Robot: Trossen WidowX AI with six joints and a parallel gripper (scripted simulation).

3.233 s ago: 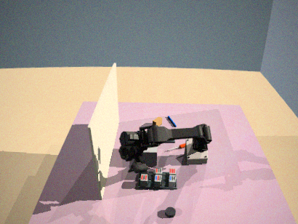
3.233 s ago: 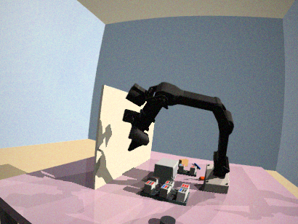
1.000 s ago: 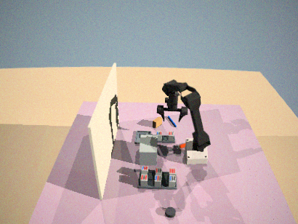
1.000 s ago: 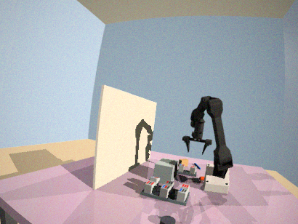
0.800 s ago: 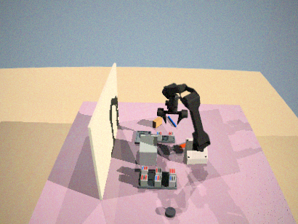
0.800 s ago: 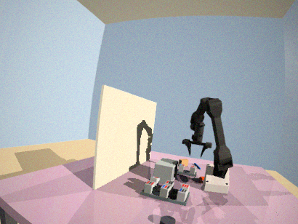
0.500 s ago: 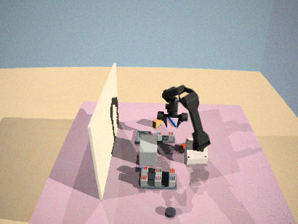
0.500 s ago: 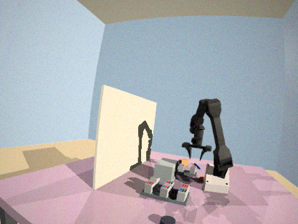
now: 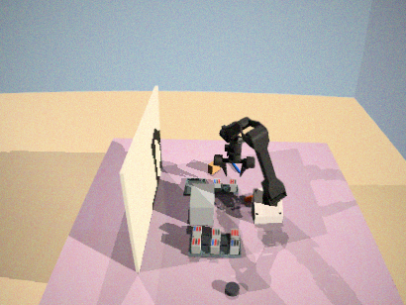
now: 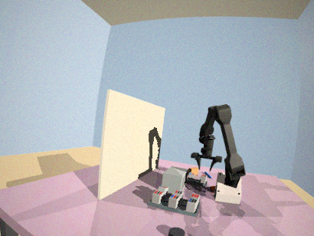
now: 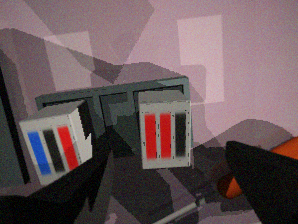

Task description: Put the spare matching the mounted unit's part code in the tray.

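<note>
My gripper is open and empty, pointing down above the back rack. Between its fingers in the wrist view, lower down, stands a pale grey spare with red, red and black bars. A spare with blue, black and red bars stands left of it, partly behind the left finger. The mounted grey unit stands between the racks; its printed back is hidden. The dark tray lies beside the back rack, looking empty.
A front rack holds several spares. A tall cream panel stands left of the unit. An orange block and a blue item lie behind the back rack. An orange-handled tool lies near the base.
</note>
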